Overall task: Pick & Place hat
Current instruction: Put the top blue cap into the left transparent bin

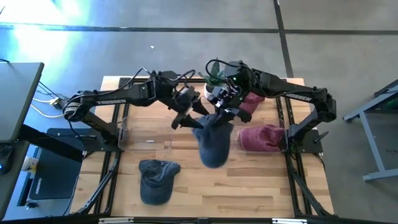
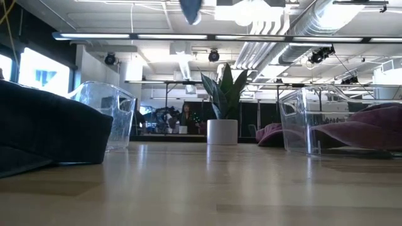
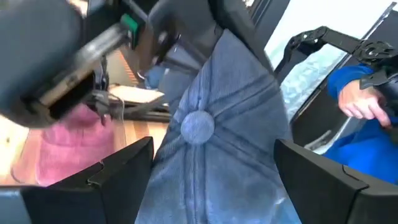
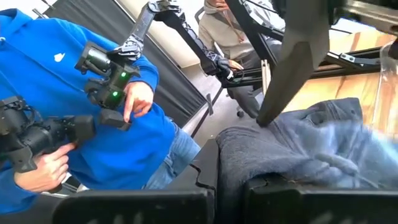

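A blue-grey hat (image 1: 211, 144) hangs over the table's middle, its crown button (image 3: 198, 124) facing my left wrist camera. My right gripper (image 1: 227, 115) is shut on its upper part. My left gripper (image 1: 186, 121) is open, its two fingers (image 3: 124, 171) standing on either side of the crown. A second blue-grey hat (image 1: 155, 180) lies flat on the table near the front left. In the low view only the hanging hat's lowest tip (image 2: 191, 9) shows, well above the tabletop. My right gripper (image 4: 230, 186) pinches a bunched fold of the hat's cloth (image 4: 233, 155) between its two fingers, coming about level from the table's right side. The hat hangs slack below the fingers, clear of the table. Whether my left gripper's fingers touch the crown, I cannot tell.
A clear bin (image 1: 273, 140) at the right holds maroon hats (image 1: 258, 138); another clear bin (image 1: 146, 138) stands at the left. A potted plant (image 1: 214, 76) stands at the far edge. A person in a blue top (image 4: 74, 112) is beyond the table.
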